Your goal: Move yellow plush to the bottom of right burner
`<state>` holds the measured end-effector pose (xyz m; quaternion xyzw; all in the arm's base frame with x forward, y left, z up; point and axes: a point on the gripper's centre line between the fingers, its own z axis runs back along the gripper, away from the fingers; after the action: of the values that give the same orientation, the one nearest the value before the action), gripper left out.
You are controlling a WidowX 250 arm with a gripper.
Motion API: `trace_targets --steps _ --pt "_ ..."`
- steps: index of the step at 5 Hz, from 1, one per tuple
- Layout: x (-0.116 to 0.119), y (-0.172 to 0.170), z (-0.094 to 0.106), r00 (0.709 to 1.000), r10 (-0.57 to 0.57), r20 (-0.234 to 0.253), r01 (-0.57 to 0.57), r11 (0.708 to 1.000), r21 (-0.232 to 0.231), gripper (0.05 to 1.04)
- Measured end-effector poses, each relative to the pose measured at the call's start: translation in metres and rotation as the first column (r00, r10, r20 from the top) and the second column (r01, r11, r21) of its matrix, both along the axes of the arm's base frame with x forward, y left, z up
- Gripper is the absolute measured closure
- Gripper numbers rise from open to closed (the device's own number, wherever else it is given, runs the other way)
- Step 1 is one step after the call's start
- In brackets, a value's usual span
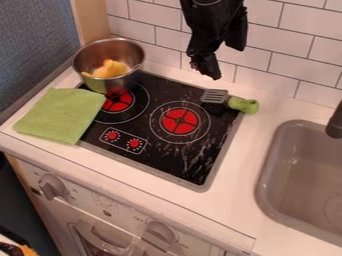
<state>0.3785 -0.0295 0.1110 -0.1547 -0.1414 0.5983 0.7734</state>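
The yellow plush [110,69] lies inside a metal pot [85,57], which stands at the stove's back left corner, overlapping the left burner's rear. The right burner [180,121] is a red disc with thin rings around it on the black stove top. High at the top of the view, the black gripper [208,65] hangs in front of the tiled wall, above and behind the right burner. It is well to the right of the pot and apart from the plush.
A green cloth [60,115] covers the stove's left edge. A spatula [215,96] with a green handle [243,105] lies at the stove's back right corner. The grey sink [304,175] is at the right, with a dark faucet [335,124] at its edge.
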Motion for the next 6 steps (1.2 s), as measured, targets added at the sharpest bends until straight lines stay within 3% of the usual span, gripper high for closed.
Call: trace_targets --steps 1,2,4,5,6 --pt "-0.002 0.000 -0.010 0.999 0.000 -0.034 0.000 1.000 -0.005 0.085" --pt "-0.005 0.022 -0.008 0.996 0.054 -0.070 -0.056 0.998 -0.023 0.085" --pt "-0.003 0.069 0.005 0.987 0.153 -0.048 -0.154 0.988 -0.024 0.085" --pt "0.003 0.111 0.020 0.967 0.253 0.001 -0.253 0.967 -0.010 0.085" --pt "0.011 0.145 0.019 0.953 0.303 0.005 -0.303 0.953 -0.004 0.085"
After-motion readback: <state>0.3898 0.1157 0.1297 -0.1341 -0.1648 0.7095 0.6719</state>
